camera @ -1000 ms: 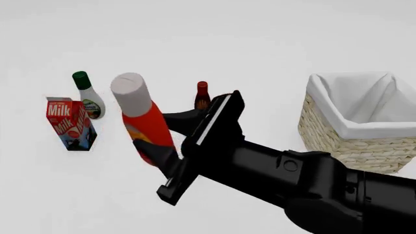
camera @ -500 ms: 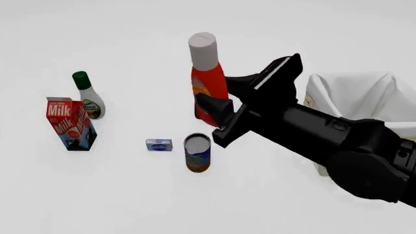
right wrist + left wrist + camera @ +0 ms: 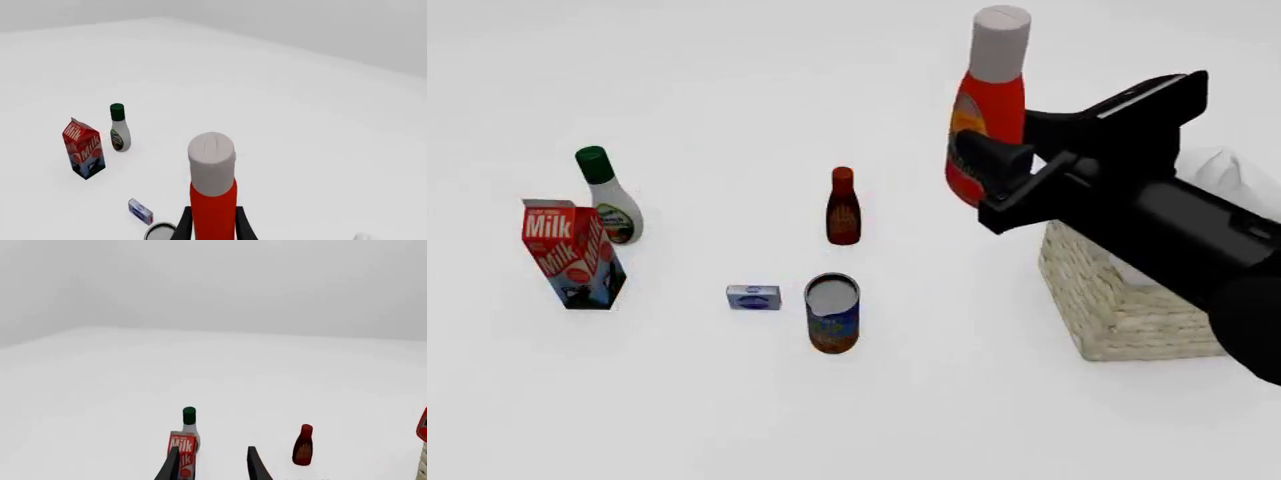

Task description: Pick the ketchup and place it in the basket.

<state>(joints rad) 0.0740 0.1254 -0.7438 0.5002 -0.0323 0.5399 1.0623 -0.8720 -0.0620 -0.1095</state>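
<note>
A: The tabletop (image 3: 694,400) was plain white and evenly lit. Where was the ketchup (image 3: 985,120)?

B: Held in the air, upright, cap uppermost, in the right hand (image 3: 994,170), whose fingers were closed on the lower body of the bottle. It hung beside the near-left corner of the basket (image 3: 1121,310), not yet over the opening.

A: Why grip it low?

B: Probably so the bottle stayed vertical and the cap cleared the rim on the way in.

A: And the left hand (image 3: 212,465)?

B: Empty, fingers apart, parked low and facing the milk carton (image 3: 567,252) and the green-capped bottle (image 3: 605,195), presumably to stay out of the carrying path.

A: Other items?

B: The dark red bottle (image 3: 843,206), can (image 3: 833,312) and small box (image 3: 754,297) stood well apart from the basket.
</note>
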